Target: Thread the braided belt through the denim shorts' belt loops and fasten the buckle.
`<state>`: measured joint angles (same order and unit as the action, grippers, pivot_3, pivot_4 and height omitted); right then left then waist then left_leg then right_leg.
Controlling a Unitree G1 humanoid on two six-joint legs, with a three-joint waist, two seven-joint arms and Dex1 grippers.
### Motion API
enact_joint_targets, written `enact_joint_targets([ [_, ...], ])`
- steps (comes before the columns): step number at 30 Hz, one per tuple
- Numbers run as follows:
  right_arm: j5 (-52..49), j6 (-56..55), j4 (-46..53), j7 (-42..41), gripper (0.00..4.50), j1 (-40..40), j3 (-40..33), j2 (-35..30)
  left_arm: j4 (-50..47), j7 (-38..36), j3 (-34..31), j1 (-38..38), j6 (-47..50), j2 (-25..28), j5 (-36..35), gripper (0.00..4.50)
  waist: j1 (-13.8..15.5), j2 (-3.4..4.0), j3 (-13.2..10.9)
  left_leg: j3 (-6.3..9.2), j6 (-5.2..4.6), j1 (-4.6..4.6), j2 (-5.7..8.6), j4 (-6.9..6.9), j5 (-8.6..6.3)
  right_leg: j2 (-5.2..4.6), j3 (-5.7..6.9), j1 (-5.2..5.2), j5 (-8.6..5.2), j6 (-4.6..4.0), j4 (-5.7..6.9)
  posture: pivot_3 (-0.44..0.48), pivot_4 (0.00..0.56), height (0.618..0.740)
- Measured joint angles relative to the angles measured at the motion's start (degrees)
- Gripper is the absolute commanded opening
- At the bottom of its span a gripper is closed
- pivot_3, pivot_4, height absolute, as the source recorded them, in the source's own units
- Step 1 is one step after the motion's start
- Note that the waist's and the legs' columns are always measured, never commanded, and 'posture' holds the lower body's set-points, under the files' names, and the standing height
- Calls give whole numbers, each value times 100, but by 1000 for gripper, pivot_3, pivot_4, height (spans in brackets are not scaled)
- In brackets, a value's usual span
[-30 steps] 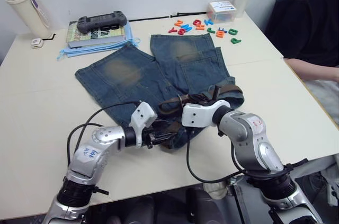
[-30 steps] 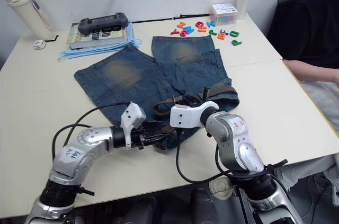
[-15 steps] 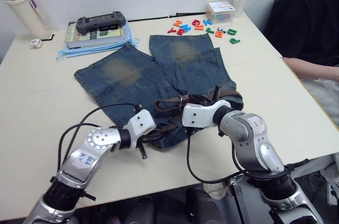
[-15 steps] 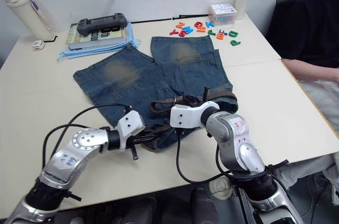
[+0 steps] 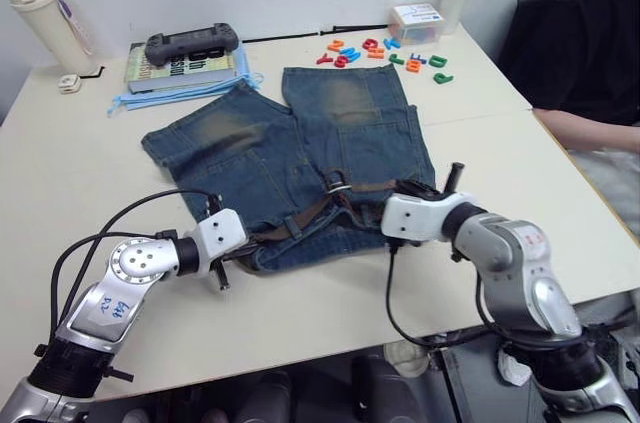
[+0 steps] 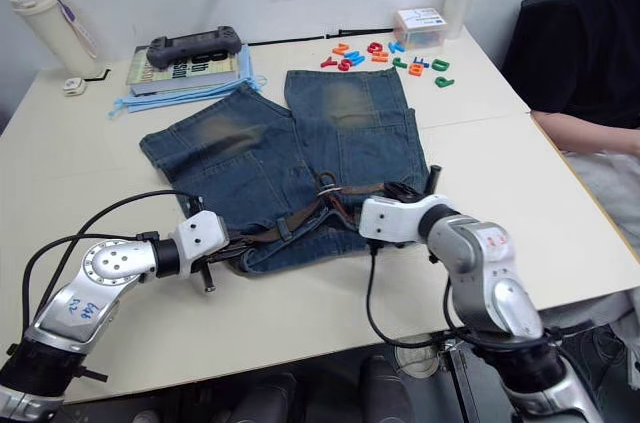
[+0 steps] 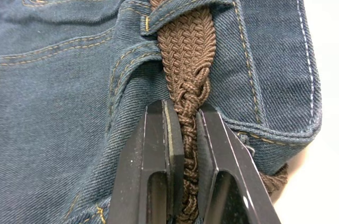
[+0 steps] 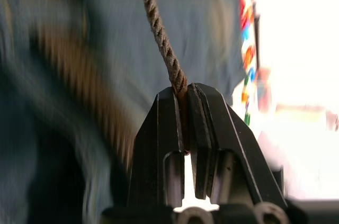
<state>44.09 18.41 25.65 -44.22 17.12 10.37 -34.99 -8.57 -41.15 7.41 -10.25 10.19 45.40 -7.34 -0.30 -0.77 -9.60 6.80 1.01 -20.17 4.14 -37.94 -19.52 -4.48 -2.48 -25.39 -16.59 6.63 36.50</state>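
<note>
Gripping the braided belt [image 7: 186,44] at both ends of its run along the waistband, I am treating it as a light, limp strap: the weave looks soft and a little grippy, so it should follow a pull but will not push through anything by itself. The denim shorts [image 5: 300,143] are lying flat near the table's middle, waistband toward me, legs pointing to twelve o'clock, and the cloth looks floppy enough to bunch if I drag hard. My left gripper [image 7: 185,128] is pinching the belt edge-on, fingers narrowed onto the braid just short of one of the belt loops [image 7: 180,1], which the strap is already passing under. My right gripper [image 8: 183,102] is clamping the strap too, with the braid rising taut from its tips. The buckle [image 5: 336,181] appears to be sitting on the waistband at about two o'clock from the left gripper. Both forearms are reaching inward low over the table [image 5: 60,173], left from eight o'clock, right from four. I judge the best hold is close to each loop.
</note>
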Motion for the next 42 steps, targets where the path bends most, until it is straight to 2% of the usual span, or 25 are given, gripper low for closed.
enact_joint_targets([
  [10, -127, 178, 91, -129, 0, -137, -238, -413, 681, 117, -72, 25, -848, 1, 75, 21, -2, 39, 26, -3, 0, 18, -5, 1, 0, 2, -3, 15, 0, 0, 3, 0, 150, 738],
  [13, -136, 178, 99, -127, 0, -180, -217, -414, 867, 127, -76, 21, -969, 3, 75, 21, -9, 41, 24, -11, -6, 98, -8, 41, -3, 3, -7, 86, -2, -4, -17, 0, 150, 738],
  [16, -136, 178, 127, -123, 0, -167, -209, -414, 1000, 126, -129, 21, -1039, 22, 75, 21, -22, 43, 29, -11, -29, 133, -14, 76, -12, 5, -6, 110, -2, -4, -37, 0, 150, 738],
  [27, -140, 172, 72, -100, 0, 65, -104, -381, 1191, 82, -194, 26, -1220, 121, 75, 21, -101, 57, 38, -6, -5, 132, -20, 83, 1, 7, -2, 109, -2, -5, -41, 0, 150, 738],
  [32, -190, 156, 173, -152, 0, 17, 290, -47, 1295, 84, -341, 51, -1215, 121, 75, 21, -134, 60, 39, -6, -5, 132, -26, 86, 1, 12, -2, 106, -2, -5, -41, 0, 150, 738],
  [42, -216, -50, 545, -372, 0, -213, 654, -18, 1465, 3, -654, 209, -1321, 304, 78, 21, -147, 59, 39, -9, -2, 120, -30, 86, -2, 16, -4, 95, -2, -5, -48, 0, 150, 738],
])
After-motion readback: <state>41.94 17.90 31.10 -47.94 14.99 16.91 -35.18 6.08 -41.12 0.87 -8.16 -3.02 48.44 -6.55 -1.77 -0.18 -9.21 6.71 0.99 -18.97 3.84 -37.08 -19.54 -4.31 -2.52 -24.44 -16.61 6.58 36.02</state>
